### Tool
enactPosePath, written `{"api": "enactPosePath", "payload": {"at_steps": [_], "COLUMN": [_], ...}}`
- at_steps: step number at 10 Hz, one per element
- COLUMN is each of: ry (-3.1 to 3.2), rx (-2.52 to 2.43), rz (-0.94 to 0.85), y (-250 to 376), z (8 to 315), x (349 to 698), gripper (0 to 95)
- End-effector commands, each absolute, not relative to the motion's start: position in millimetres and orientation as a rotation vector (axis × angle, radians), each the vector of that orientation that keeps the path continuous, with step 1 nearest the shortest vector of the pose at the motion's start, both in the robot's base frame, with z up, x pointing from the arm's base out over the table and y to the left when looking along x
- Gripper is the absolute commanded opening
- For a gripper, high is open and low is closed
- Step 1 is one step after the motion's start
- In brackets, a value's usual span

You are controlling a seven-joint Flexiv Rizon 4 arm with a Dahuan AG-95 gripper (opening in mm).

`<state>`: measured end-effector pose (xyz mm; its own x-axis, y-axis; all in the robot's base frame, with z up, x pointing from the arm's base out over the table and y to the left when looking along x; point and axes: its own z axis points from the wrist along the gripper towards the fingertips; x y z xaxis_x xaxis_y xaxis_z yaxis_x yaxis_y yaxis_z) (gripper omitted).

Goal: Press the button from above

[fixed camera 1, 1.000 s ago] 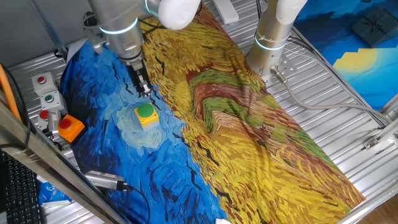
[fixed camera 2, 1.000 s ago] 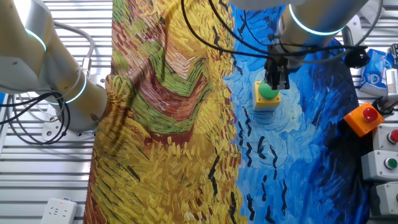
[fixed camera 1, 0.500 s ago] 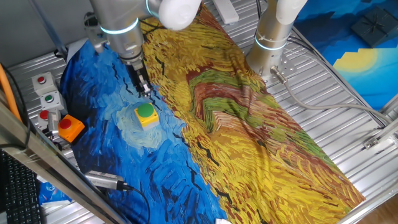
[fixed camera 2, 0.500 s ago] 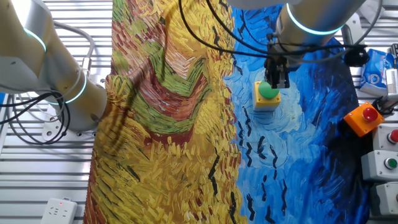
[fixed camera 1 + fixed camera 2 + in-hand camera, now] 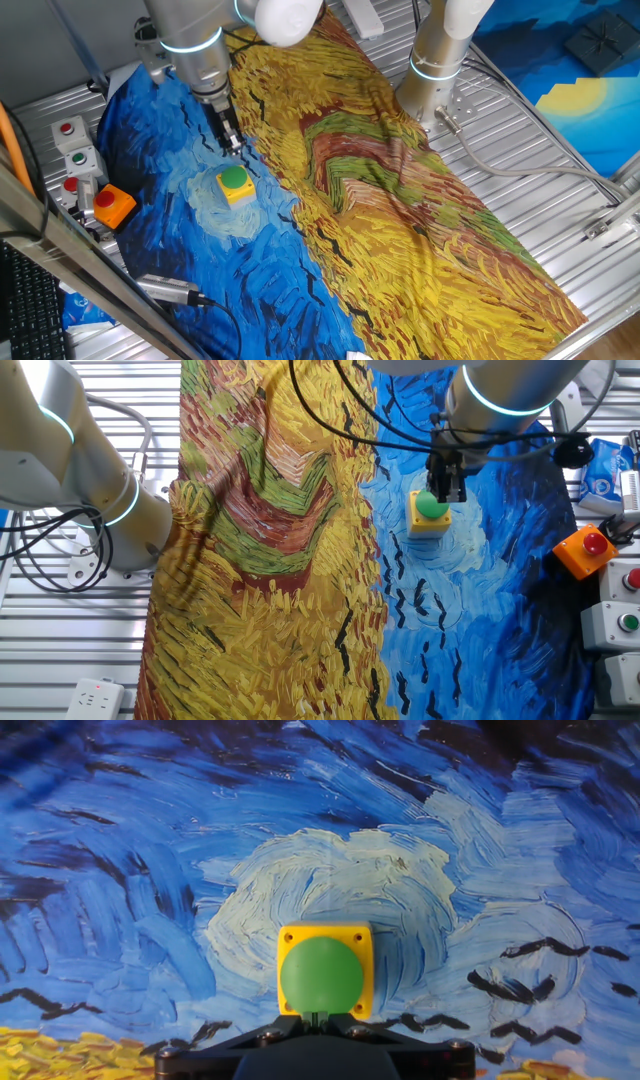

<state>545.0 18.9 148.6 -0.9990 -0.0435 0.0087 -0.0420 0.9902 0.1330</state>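
The button (image 5: 233, 179) is a round green cap on a small yellow box, standing on the blue swirl part of the painted cloth. It also shows in the other fixed view (image 5: 431, 506) and fills the lower middle of the hand view (image 5: 321, 973). My gripper (image 5: 236, 149) hangs a little above the button, towards its far side, fingers pointing down. In the other fixed view the gripper (image 5: 447, 494) overlaps the cap's upper right edge. In the hand view the gripper (image 5: 318, 1017) has its two fingertips pressed together, with only a thin seam between them, and holds nothing.
A red button on an orange box (image 5: 113, 205) sits left of the cloth, also in the other fixed view (image 5: 590, 550). Grey boxes with small buttons (image 5: 75, 160) stand beside it. A second arm's base (image 5: 432, 70) is at the cloth's far edge. A metal probe (image 5: 170, 290) lies near the front.
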Motion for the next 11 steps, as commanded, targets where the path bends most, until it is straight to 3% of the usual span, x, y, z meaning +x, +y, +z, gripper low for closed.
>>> {"api": "enactPosePath", "payload": {"at_steps": [1, 11], "ry": [-3.119, -3.139], "rx": [0.08, 0.091], "rz": [-0.199, -0.208], "y": [19.6, 20.0], "z": [147.2, 148.9], "x": [544.1, 544.1], "gripper": [0.0, 0.0]}}
